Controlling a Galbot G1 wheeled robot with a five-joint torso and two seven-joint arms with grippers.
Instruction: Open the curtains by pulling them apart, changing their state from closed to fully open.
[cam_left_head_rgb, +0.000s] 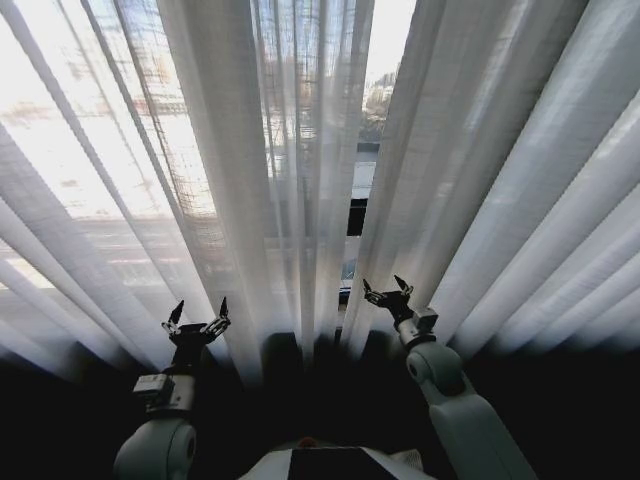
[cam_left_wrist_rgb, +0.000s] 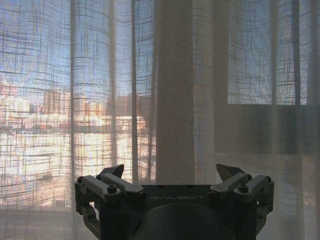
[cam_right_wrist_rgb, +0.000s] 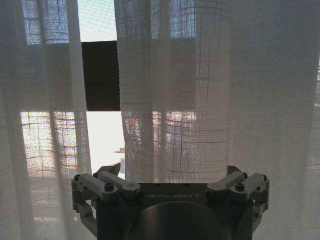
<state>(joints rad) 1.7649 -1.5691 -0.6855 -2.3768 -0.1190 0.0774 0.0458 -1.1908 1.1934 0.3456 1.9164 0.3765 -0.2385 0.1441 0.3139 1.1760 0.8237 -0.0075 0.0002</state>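
Two sheer white curtains hang before the window, the left panel (cam_left_head_rgb: 200, 150) and the right panel (cam_left_head_rgb: 500, 180), with a narrow gap (cam_left_head_rgb: 358, 200) between their inner edges. My left gripper (cam_left_head_rgb: 197, 318) is raised low against the left panel, open. In the left wrist view a thick pleat (cam_left_wrist_rgb: 175, 100) stands just beyond the open left gripper (cam_left_wrist_rgb: 171, 172). My right gripper (cam_left_head_rgb: 388, 290) is open at the right panel's inner edge. The right wrist view shows that edge fold (cam_right_wrist_rgb: 175, 100) in front of the open right gripper (cam_right_wrist_rgb: 172, 172), beside the gap (cam_right_wrist_rgb: 100, 135).
A dark window frame bar (cam_right_wrist_rgb: 101, 75) shows through the gap, with city buildings beyond the glass. The floor below the curtain hems is dark. My own body (cam_left_head_rgb: 320, 465) sits at the bottom centre between both arms.
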